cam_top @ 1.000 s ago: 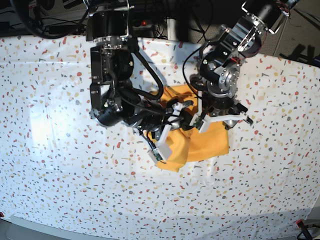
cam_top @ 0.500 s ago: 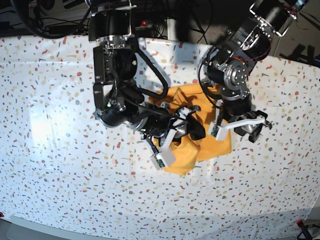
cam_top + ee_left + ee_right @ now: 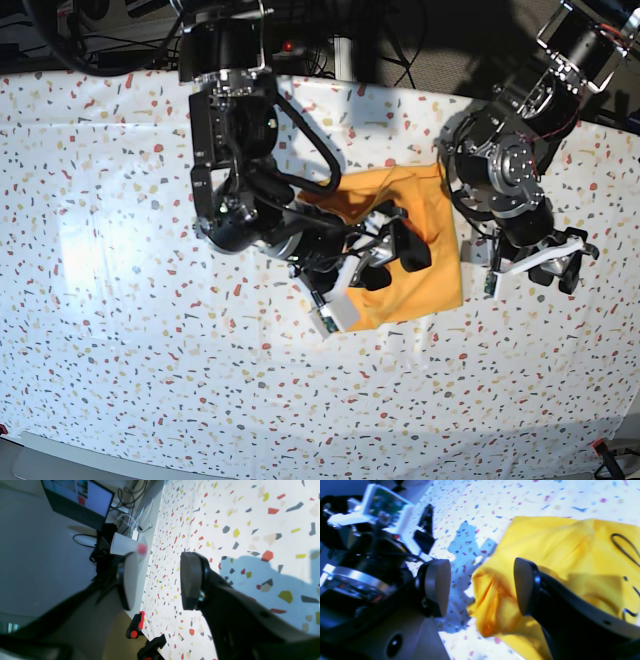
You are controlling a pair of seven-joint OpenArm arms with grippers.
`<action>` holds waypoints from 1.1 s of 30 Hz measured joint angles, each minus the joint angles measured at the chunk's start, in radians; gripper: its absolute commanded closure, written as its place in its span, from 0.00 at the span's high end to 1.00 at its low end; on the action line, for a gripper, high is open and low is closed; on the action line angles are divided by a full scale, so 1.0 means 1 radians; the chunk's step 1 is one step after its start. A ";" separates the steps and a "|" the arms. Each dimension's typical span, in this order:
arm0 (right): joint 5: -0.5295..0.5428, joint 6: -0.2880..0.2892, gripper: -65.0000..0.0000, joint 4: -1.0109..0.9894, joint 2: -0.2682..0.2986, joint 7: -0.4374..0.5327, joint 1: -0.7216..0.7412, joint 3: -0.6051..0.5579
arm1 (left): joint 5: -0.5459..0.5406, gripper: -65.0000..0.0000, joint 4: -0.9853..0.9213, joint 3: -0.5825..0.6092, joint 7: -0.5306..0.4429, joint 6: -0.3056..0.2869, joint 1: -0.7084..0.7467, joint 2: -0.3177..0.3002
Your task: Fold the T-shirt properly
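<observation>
The T-shirt (image 3: pixel 420 255) lies as a compact folded packet a bit right of table centre, on the speckled table (image 3: pixel 120 330) — roughly squarish, with a thicker bunched edge along its top side in the base view. In the right wrist view the black marking (image 3: pixel 623 545) shows on the upper layer, so the marked side faces up.

Right gripper (image 3: pixel 385 262) hovers over the packet's left half, jaws apart w/ nothing between them; the right wrist view shows cloth under the gap, not pinched. Whether the lower finger touches the fabric I can't tell. Left gripper (image 3: pixel 560 265) sits off the shirt at its 3 o'clock side, near the edge but clear of it, jaws also apart and empty — the left wrist view shows only bare table between its pads (image 3: pixel 191 580).

Step in hand, as I read it: a fold looks just laid down, both grippers free of the cloth. The task seems far along, maybe at the final tidy-up.

Next move calls for a check of the lumpy top side. If it needs fixing, the right gripper is nearest — a light press or a pinch-and-pull toward 12 o'clock to flatten w/o dragging the upper layer off. Otherwise both arms should lift straight up and clear so the fingers don't snag the fold.
</observation>
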 measured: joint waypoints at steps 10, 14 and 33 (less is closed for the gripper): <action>0.019 0.000 0.60 0.000 -0.004 0.089 0.054 -0.114 | 0.000 0.40 0.000 0.000 -0.002 0.000 0.000 0.000; -0.159 0.004 0.51 0.000 -0.005 -0.049 0.137 -0.027 | -0.097 0.40 0.008 0.000 -0.052 0.000 0.000 0.000; -0.187 0.007 0.39 -0.068 0.254 -0.121 0.130 0.287 | -0.979 0.40 0.420 0.001 -0.367 -0.556 0.005 -0.001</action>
